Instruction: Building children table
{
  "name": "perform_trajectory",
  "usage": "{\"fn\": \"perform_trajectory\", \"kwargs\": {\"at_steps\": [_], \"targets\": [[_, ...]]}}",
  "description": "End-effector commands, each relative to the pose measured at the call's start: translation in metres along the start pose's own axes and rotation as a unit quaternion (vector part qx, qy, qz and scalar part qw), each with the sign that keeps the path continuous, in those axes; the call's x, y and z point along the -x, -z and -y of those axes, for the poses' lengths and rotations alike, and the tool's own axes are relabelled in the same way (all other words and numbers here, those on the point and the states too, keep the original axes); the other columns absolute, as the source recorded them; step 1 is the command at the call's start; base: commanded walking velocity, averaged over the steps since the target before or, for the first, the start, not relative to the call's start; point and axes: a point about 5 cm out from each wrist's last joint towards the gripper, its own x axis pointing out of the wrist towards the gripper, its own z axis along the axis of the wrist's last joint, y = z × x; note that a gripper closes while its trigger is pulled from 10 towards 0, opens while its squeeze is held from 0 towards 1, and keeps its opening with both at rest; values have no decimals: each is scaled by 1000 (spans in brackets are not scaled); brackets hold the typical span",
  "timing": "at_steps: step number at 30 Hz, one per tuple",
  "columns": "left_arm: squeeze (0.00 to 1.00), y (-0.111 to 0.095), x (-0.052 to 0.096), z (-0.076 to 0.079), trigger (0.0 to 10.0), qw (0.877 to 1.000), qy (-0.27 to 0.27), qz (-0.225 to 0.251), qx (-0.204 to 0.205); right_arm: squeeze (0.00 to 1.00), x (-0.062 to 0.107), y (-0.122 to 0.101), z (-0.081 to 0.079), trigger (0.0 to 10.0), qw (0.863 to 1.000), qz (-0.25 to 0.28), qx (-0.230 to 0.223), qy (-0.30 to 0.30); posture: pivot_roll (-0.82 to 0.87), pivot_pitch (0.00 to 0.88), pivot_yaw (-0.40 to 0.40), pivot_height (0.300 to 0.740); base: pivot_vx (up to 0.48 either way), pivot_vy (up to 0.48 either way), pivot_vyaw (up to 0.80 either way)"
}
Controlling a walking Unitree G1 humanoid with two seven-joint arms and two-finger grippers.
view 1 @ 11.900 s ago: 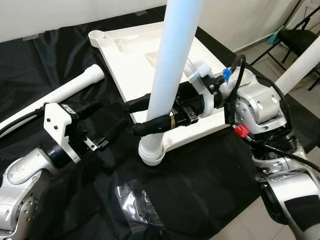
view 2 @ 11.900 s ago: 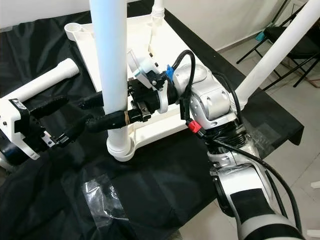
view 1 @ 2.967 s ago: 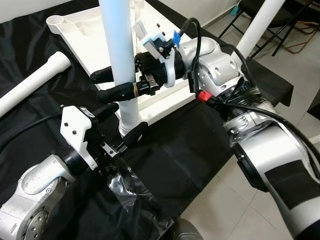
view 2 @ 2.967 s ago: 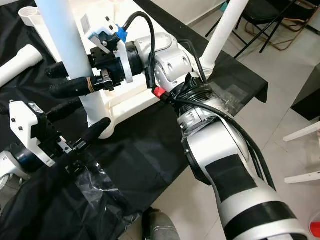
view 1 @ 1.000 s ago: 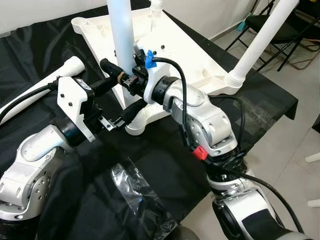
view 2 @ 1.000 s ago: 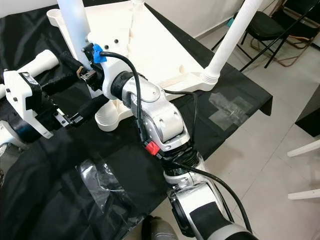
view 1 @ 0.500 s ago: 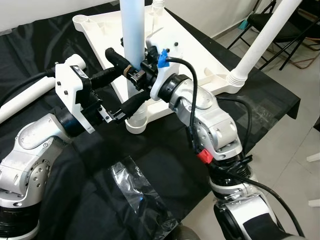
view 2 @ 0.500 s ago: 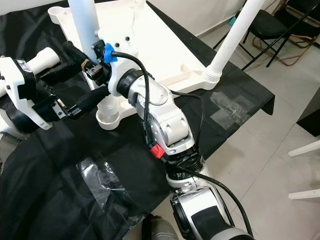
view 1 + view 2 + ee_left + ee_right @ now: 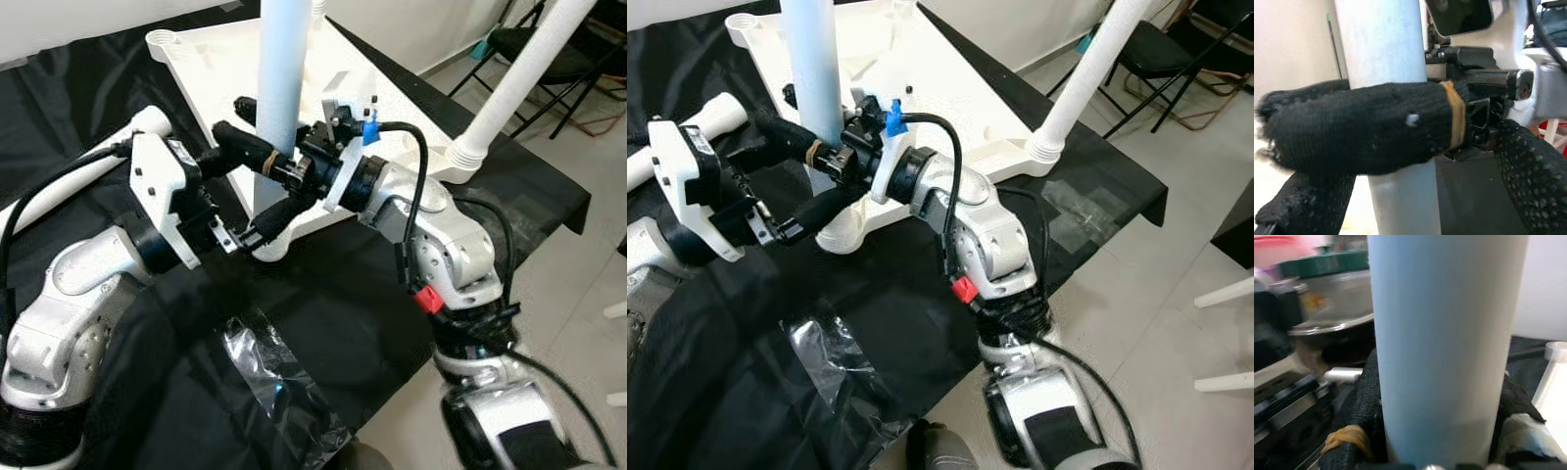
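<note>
Since half a second ago, the left gripper (image 9: 257, 201) has been brought closer beside the upright pale-blue plastic table leg (image 9: 279, 93), at upper centre, seated in a corner socket of the overturned white plastic tabletop (image 9: 387, 98). The leg is clasped by the right gripper (image 9: 257, 147), jaws closed around it; the left jaws are spread apart, holding nothing. Seating appears underway; twisting or pressing down is probably needed next. A black cloth (image 9: 323, 323) covers the desk.

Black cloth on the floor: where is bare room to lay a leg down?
Free: the black cloth between the clear plastic bag and its front edge. Crowded: around the upright leg, where the right hand and left hand meet; a loose leg lies behind the left arm.
</note>
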Motion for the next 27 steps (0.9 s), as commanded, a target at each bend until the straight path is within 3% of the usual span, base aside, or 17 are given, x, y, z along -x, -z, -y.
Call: {"fn": "perform_trajectory", "kwargs": {"at_steps": [1, 4, 7, 8, 9, 10, 13, 17, 20, 24, 27], "targets": [[0, 11, 30, -40, 10000, 985, -162, -47, -21, 0, 17, -10, 4, 10000, 999, 16, 18, -41, 18, 226, -94, 740, 0, 0, 0], [0, -3, 36, -45, 10000, 987, -162, -15, -11, 0, 26, -15, 12, 10000, 999, 7, 33, -42, 24, 231, -94, 740, 0, 0, 0], [0, -3, 36, -45, 10000, 987, -162, -15, -11, 0, 26, -15, 12, 10000, 999, 7, 33, -42, 24, 231, -94, 740, 0, 0, 0], [0, -28, 41, -50, 10000, 993, -116, 28, -1, 0, 35, -22, 28, 10000, 998, 1, 58, 3, 21, 231, -91, 740, 0, 0, 0], [0, -28, 41, -50, 10000, 993, -116, 28, -1, 0, 35, -22, 28, 10000, 998, 1, 58, 3, 21, 231, -91, 740, 0, 0, 0], [0, -40, 45, -52, 10000, 996, -82, 41, 0, 0, 40, -28, 38, 10000, 997, 3, 72, 38, 21, 229, -91, 740, 0, 0, 0], [0, -39, 45, -49, 10000, 999, -46, 14, -1, 0, 44, -33, 47, 10000, 993, 17, 77, 84, 21, 230, -91, 740, 0, 0, 0], [0, -21, 55, -42, 10000, 997, 6, -72, -15, 0, 47, -40, 56, 10000, 989, 52, 69, 123, 16, 230, -84, 740, 0, 0, 0], [0, -6, 58, -37, 10000, 994, 4, -104, -19, 0, 48, -42, 59, 10000, 988, 64, 62, 124, 14, 232, -82, 740, 0, 0, 0], [0, -1, 56, -38, 10000, 995, -18, -100, -23, 0, 48, -38, 53, 10000, 993, 50, 65, 87, 16, 231, -84, 740, 0, 0, 0], [0, -31, 48, -56, 10000, 997, -79, -2, -18, 0, 53, -25, 45, 10000, 995, -32, 91, 34, 18, 228, -87, 740, 0, 0, 0]]}}
